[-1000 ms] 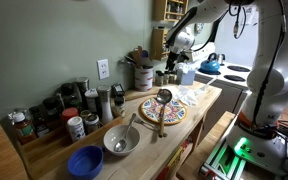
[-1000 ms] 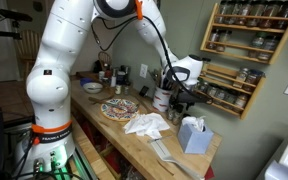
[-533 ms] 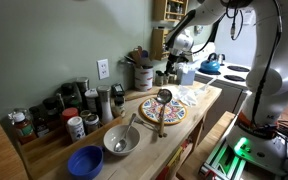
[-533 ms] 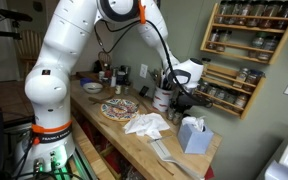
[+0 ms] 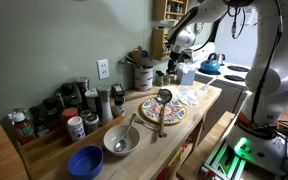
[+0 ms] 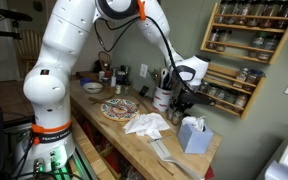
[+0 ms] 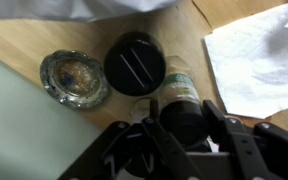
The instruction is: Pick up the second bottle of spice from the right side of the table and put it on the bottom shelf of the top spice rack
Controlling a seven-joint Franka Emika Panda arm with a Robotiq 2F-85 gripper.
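claw (image 7: 184,122) fingers sat on both sides of the spice bottle (image 7: 180,92) and looked closed on its dark cap. the bottle was right in the middle of the claw, and its green label poked out past the fingertips. the bottom of the bottle was hidden, so nobody could tell if it touched the table (image 7: 54,35). just beside the bottle stood a jar with a flat black lid (image 7: 134,63). next to that jar was a round glass dish (image 7: 74,78). on the other side a white paper towel (image 7: 254,60) lay on the wood. in both exterior views the claw (image 5: 172,64) (image 6: 181,100) hung low at the back of the table, near a pot of tools (image 6: 162,98). the spice rack (image 5: 165,12) was on the wall above the claw. a painted plate (image 5: 162,111) lay farther along the table.
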